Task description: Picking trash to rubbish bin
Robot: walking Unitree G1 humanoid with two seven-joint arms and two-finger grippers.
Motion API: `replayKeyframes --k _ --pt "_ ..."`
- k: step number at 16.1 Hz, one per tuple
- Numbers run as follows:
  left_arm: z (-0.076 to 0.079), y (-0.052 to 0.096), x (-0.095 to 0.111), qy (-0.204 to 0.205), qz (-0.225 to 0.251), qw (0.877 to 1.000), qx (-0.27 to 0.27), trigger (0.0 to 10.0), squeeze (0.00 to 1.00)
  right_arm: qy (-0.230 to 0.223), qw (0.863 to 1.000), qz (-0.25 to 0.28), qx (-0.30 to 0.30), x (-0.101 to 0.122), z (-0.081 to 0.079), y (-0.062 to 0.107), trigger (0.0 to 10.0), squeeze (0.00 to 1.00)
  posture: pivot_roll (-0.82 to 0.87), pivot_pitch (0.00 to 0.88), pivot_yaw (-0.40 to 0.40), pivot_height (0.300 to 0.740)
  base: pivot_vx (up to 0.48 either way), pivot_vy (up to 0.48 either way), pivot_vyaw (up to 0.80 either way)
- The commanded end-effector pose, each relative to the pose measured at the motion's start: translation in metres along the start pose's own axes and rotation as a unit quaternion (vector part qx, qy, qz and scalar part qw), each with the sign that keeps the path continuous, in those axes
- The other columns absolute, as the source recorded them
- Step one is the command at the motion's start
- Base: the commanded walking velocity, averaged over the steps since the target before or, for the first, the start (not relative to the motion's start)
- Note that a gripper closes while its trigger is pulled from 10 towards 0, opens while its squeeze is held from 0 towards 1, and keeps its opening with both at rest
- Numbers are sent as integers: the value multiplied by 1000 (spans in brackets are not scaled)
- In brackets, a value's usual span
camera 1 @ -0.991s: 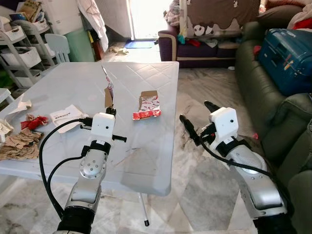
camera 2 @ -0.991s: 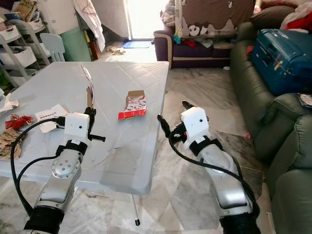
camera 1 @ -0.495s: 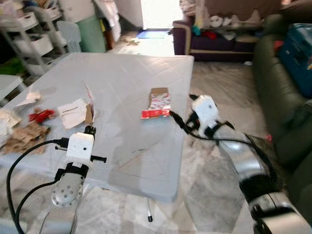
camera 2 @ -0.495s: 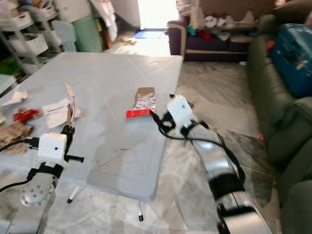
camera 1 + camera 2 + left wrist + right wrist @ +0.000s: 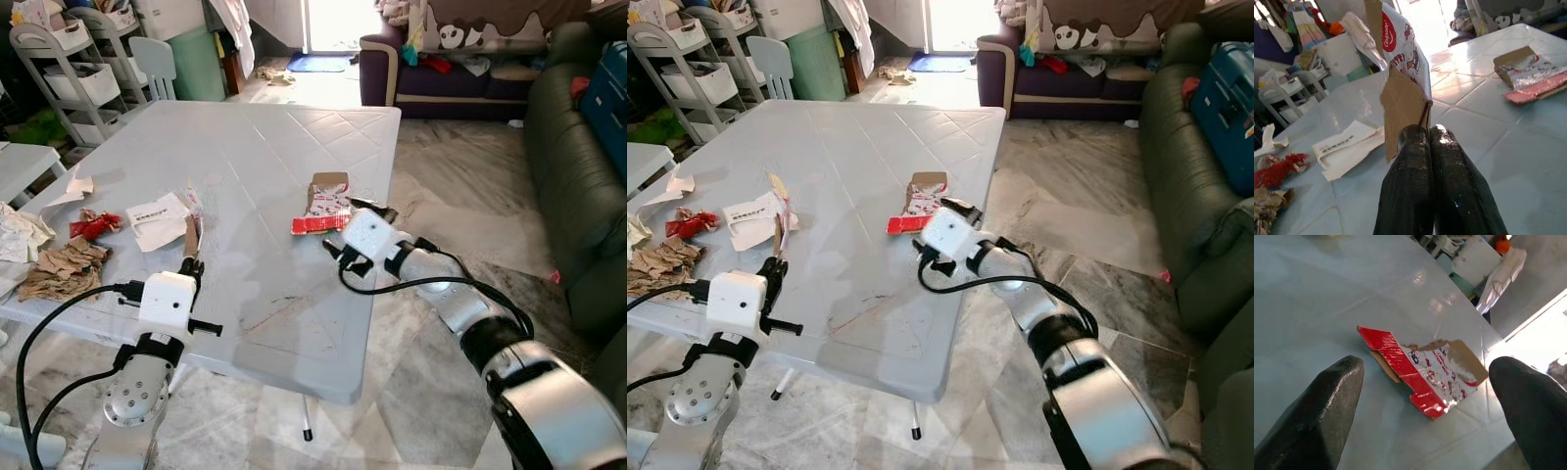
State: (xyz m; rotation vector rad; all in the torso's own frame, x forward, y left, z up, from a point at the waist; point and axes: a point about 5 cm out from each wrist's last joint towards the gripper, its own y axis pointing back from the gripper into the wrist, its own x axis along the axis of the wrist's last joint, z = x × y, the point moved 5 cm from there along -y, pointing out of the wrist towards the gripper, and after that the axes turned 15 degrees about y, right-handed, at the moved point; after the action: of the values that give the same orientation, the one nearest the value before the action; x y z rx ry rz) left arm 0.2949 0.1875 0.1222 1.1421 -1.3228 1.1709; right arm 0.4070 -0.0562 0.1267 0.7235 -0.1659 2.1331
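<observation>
Cardboard this thin weighs almost nothing, so with your right pincer spread before the flattened red carton on the worktop, pinch probably its raised torn flap, while your left pincer stays pressed on a toothpaste-box scrap.

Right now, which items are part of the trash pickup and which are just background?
Job items:
- torn carton piece, clamped in the left gripper
- red flattened box on the white table, between the open right gripper fingers
- paper scraps, red wrapper, brown paper

Background:
- sofas
- storage shelves
- white chair
</observation>
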Motion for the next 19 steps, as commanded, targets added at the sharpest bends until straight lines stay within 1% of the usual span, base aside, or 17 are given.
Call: replayKeyframes --k 1,3,6,8,10,13,17,18,19 --pt "-1 0 7 -5 5 1000 -5 0 0 59 998 6 13 5 -1 -5 10000 0 196 38 67 740 0 0 0" --pt "1 0 9 -3 6 1000 -8 0 0 102 994 7 24 7 -5 -6 10000 0 206 34 64 740 0 0 0" --pt "2 2 9 2 4 1000 -9 0 0 144 989 9 29 10 -8 -10 10000 0 214 39 59 740 0 0 0" --pt "7 3 10 6 2 1000 -20 0 0 186 982 -3 16 12 -8 -15 10000 0 227 46 56 740 0 0 0" --pt "7 4 11 9 0 1000 -22 0 0 205 978 -25 4 9 -4 -18 10000 0 236 52 56 740 0 0 0" --pt "9 7 12 11 -2 1000 -26 0 0 219 974 -55 -5 4 0 -20 10000 0 244 63 55 740 0 0 0" --pt "8 7 12 12 -6 1000 -27 0 0 230 970 -85 12 -7 -9 -17 10000 0 246 74 54 740 0 0 0" --pt "8 7 12 13 -7 1000 -27 0 0 233 968 -91 10 -9 -8 -17 3804 0 247 75 53 740 0 0 0" --pt "9 7 12 13 -6 1000 -27 0 0 233 968 -94 4 -10 -6 -16 0 0 247 76 51 740 0 0 0"
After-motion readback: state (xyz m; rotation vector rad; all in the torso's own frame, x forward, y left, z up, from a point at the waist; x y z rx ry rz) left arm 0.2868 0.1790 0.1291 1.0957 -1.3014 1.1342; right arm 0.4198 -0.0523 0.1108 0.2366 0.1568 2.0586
